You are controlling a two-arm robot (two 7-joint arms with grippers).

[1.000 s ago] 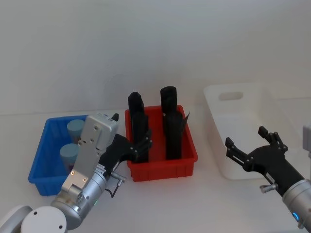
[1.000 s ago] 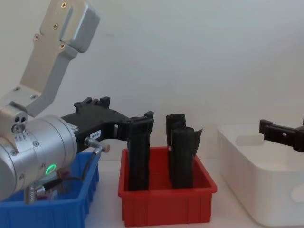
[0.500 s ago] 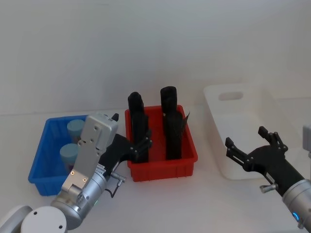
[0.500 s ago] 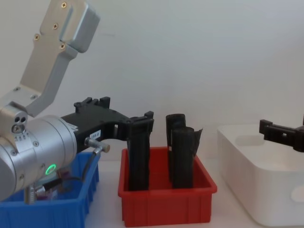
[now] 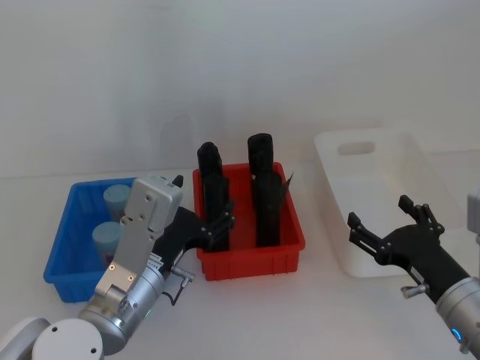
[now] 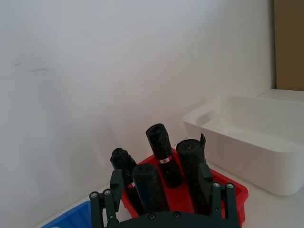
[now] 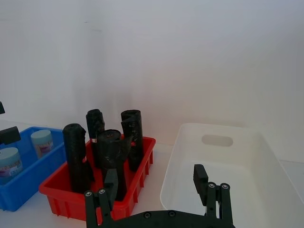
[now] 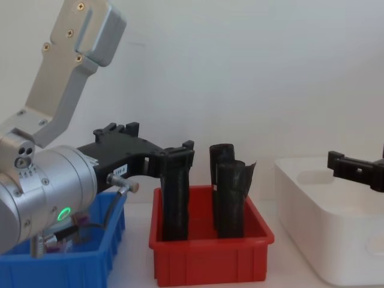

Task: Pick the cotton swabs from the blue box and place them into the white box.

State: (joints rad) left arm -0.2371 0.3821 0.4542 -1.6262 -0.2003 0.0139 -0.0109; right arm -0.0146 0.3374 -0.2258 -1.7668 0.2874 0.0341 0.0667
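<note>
Two cotton swab jars with pale blue lids, one farther (image 5: 116, 197) and one nearer (image 5: 106, 236), stand in the blue box (image 5: 61, 259) at the left. The right wrist view shows both jars (image 7: 42, 142) (image 7: 9, 164) in the blue box (image 7: 28, 187). My left gripper (image 5: 222, 222) hovers open just right of the blue box, at the red bin's front-left corner, holding nothing. The white box (image 5: 352, 259) sits at the right. My right gripper (image 5: 379, 213) hangs open and empty at its near side.
A red bin (image 5: 251, 262) with several tall black rolls (image 5: 262, 191) stands between the blue and white boxes. In the chest view my left arm (image 8: 42, 180) looms large over the blue box (image 8: 60, 264). A white wall rises close behind the boxes.
</note>
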